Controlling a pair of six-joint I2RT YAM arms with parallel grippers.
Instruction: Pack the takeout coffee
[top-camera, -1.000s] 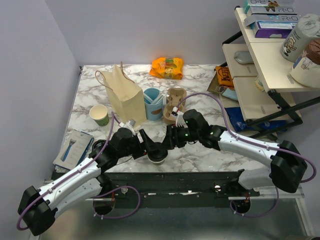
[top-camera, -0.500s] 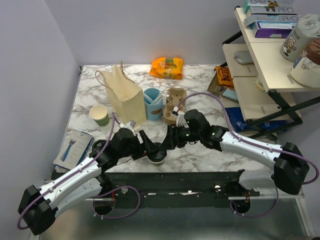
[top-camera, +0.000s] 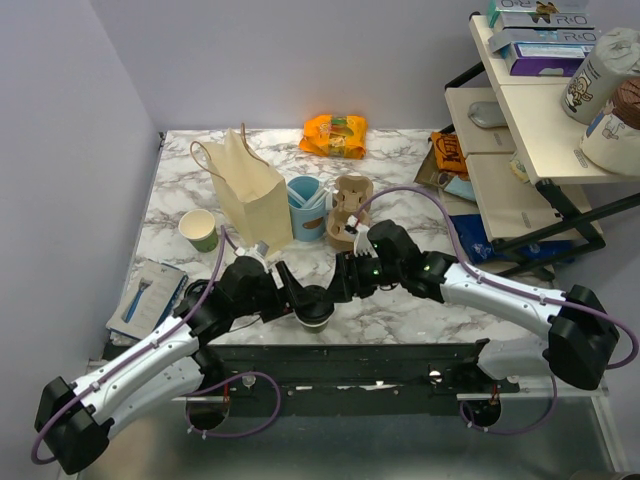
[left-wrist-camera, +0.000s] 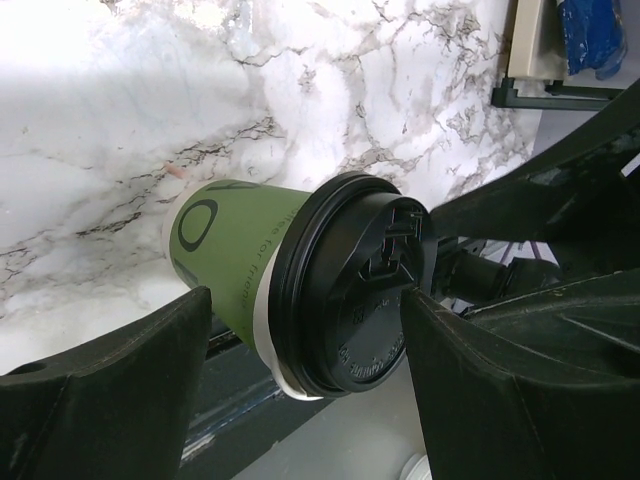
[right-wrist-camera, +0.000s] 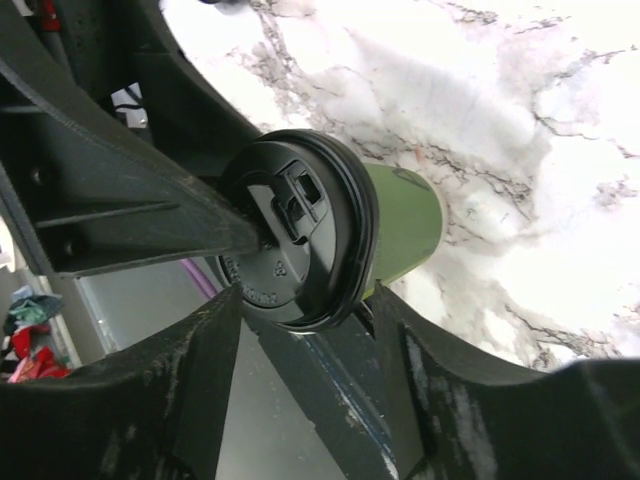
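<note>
- Near the table's front edge, between the two arms: the takeout coffee (top-camera: 315, 306), a green paper cup with its black lid (left-wrist-camera: 365, 290) on, is hemmed in from both sides.
- The left gripper (left-wrist-camera: 305, 295) comes in from the left with its fingers set wide around the cup. Its wrist view shows one finger against the green wall and the other against the lid's rim (a grip, by the look of it).
- The right gripper (right-wrist-camera: 305, 295) reaches in from the right, its fingers at a middling spread on either side of the lid. They lie just beside the rim, but whether they press on it cannot be told.
- Whether the cup's base rests on the marble cannot be told either.
- Farther back on the white, grey-veined marble table (top-camera: 400, 180), a tan paper bag (top-camera: 250, 195) stands upright. A light-blue cup (top-camera: 305, 205) is just to its right, with a cardboard cup carrier (top-camera: 350, 205) beside that.
- A lidless green cup (top-camera: 200, 230) stands apart, left of the bag.
- An orange snack packet (top-camera: 335, 135) lies at the far edge, and a blue-and-white packet (top-camera: 148, 298) lies at the near-left corner.
- Pale lilac walls (top-camera: 300, 60) enclose the scene, and a cream shelf unit (top-camera: 520, 120) loaded with boxes stands to the right.
</note>
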